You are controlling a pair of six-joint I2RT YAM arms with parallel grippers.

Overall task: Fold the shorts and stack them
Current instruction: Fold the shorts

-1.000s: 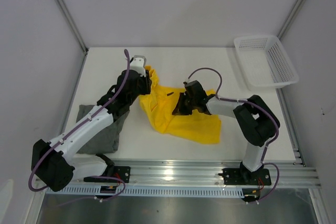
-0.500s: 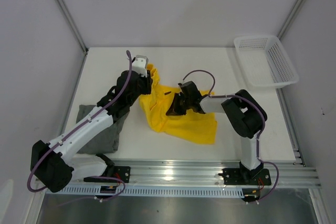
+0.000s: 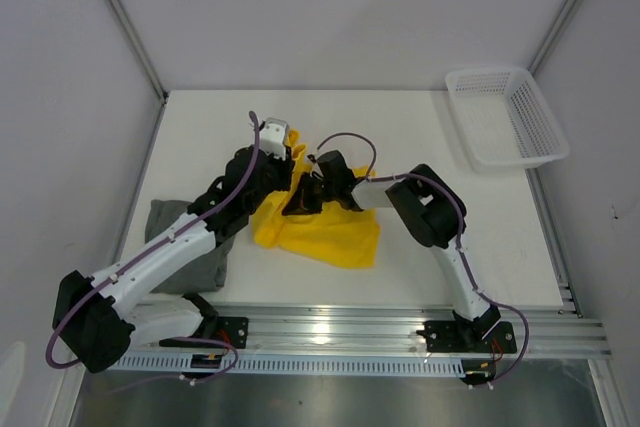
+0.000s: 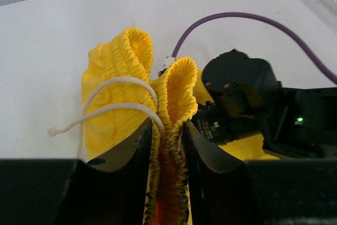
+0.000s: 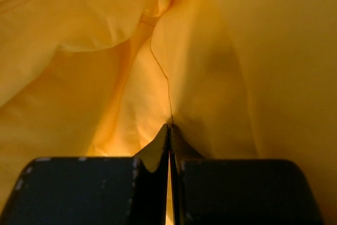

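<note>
Mid-fold, I'd say: bright yellow cloth shorts (image 3: pixel 330 237) sit bunched mid-tabletop (image 3: pixel 450 237). The left pincer (image 4: pixel 167 135) clamps the gathered waistband, and the right pincer (image 5: pixel 169 127) pinches a fabric fold. Next it probably needs flattening, then stacking on the dark grey cloth shorts (image 3: pixel 200 272).

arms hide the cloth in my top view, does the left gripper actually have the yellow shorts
Observer: Yes. The left gripper is clamped on the bunched waistband of the yellow shorts.
Operator: drawstring caught in there too
Observer: The white drawstring loops over the waistband down to the jaws; whether it is pinched, I cannot tell.
Operator: and the right one
Observer: The right gripper is shut on a thin fold of the yellow shorts, just below a seam.
</note>
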